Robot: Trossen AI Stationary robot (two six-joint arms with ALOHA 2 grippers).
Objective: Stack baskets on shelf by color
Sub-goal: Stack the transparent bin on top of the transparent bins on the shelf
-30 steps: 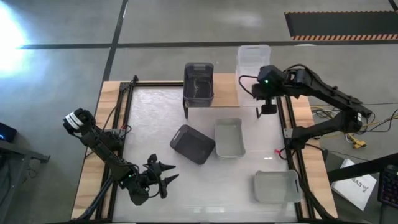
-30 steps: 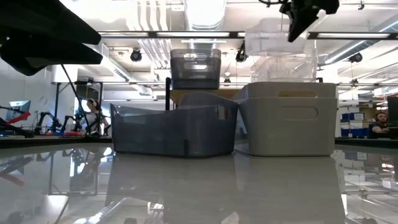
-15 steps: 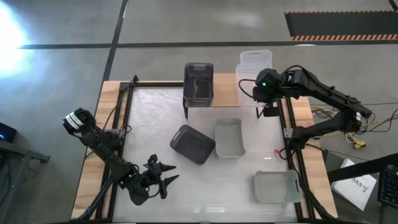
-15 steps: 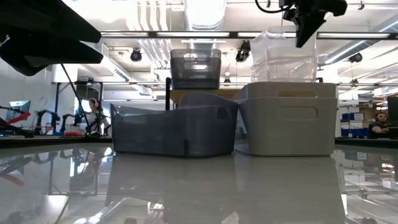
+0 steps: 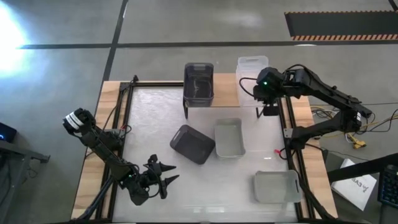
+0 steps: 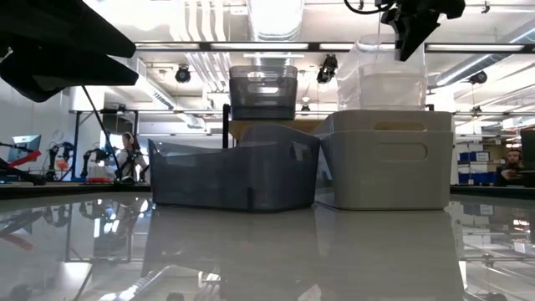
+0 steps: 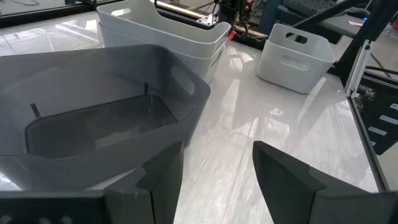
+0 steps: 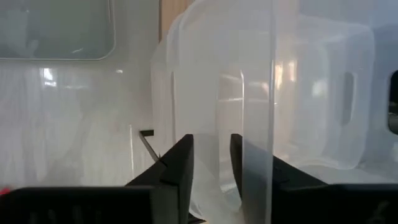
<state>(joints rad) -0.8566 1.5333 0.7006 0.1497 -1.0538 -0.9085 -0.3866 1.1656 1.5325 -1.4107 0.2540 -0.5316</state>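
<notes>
Two fingers of the right gripper (image 8: 211, 163) straddle the near wall of the clear basket (image 5: 252, 76), slightly parted — whether they pinch it I cannot tell. That basket sits on the shelf (image 5: 227, 92) directly under this gripper, long axis running away from the table's front. Left gripper (image 5: 163, 177) waits open, well apart.

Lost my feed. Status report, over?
Right gripper over shelf, jaws astride clear basket wall. Left gripper open, idle near table edge. Nothing blocking.
</notes>
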